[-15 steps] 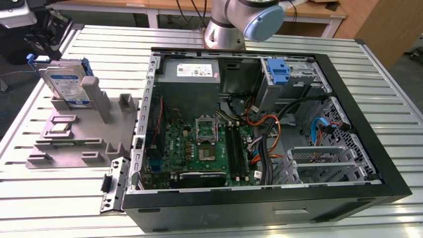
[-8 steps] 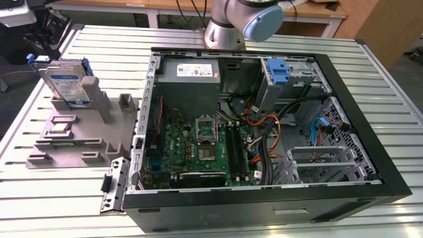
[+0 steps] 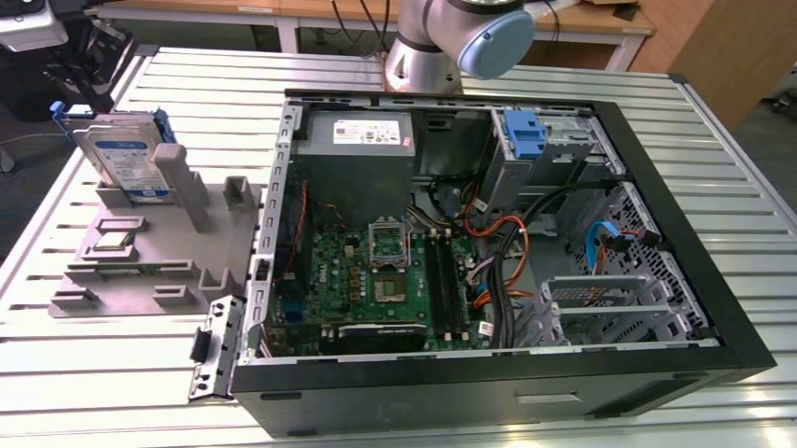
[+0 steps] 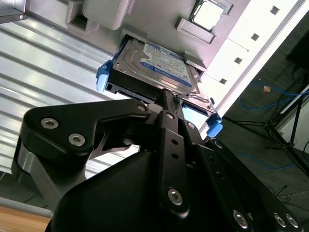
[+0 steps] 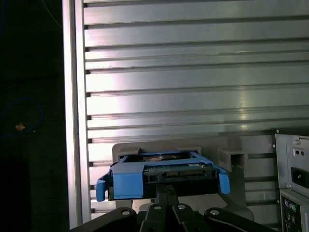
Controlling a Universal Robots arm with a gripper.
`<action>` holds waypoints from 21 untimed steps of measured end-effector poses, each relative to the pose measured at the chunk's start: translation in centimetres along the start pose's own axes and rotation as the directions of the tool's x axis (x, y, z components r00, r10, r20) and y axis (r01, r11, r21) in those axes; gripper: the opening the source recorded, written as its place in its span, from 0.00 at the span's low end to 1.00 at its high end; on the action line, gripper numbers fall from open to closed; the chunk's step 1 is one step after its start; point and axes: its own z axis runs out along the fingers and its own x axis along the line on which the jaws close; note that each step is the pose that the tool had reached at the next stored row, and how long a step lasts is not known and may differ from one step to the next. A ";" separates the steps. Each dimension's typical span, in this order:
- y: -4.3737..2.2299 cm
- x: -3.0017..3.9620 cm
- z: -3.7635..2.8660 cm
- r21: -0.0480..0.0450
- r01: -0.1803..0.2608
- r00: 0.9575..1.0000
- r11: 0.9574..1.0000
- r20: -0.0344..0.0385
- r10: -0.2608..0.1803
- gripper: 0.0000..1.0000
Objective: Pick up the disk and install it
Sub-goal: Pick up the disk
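Open tower and parts jig on desk.
Black open-sided computer case (image 3: 498, 392) lies on ribbed aluminium desk (image 3: 112, 373); inside, green motherboard (image 3: 336, 280), grey metal power-supply box with white sticker (image 3: 361, 135), bare blue plastic bracket (image 3: 525, 135). Beside case, grey moulded plastic jig (image 3: 149, 280) carrying square silver processor chip (image 3: 116, 236).

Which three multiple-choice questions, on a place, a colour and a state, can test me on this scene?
1. Where is the silver-grey rectangular hard disk? A) in the grey plastic holder beside the black metal computer case; B) inside the case; C) on the bare table.
2. What colour are the disk's plastic side rails? A) red; B) blue; C) yellow.
3. How is the case? A) closed; B) open; C) upside down.
Answers: 1 A, the exterior view shows it standing in the holder; 2 B, blue rails show in both wrist views; 3 B, its green circuit board lies uncovered.
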 end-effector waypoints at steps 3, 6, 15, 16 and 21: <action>0.00 0.00 0.00 0.001 0.000 1.000 1.000 0.000 0.000 0.10; 0.00 0.00 0.00 0.001 0.001 1.000 1.000 0.000 -0.001 0.10; 0.00 0.00 0.00 0.001 0.072 0.997 0.997 -0.003 -0.072 0.10; 0.00 0.00 0.00 0.001 0.072 0.997 0.997 -0.003 -0.072 0.10; 0.00 0.00 0.00 0.001 0.074 0.997 0.997 -0.003 -0.074 0.10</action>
